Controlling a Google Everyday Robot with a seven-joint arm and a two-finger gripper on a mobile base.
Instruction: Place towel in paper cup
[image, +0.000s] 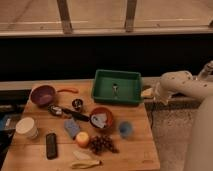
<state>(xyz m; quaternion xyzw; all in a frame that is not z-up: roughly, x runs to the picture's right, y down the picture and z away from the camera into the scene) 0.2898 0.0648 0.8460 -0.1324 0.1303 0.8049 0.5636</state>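
The white arm (182, 82) reaches in from the right edge of the view, bent at a rounded joint, with its forearm pointing left and slightly downward. The end effector (149, 93) sits at its left tip, held low.

One cam only. It sits high on the near side, tilted down, facing the far dark wall (75, 55). Mid range: the wooden surface (135, 147) fills approx the lower half, left to right. From the right the arm (187, 85) comes in, closer to the lens. Its tool (148, 93) is just right of the green tray (118, 74), on the far side.
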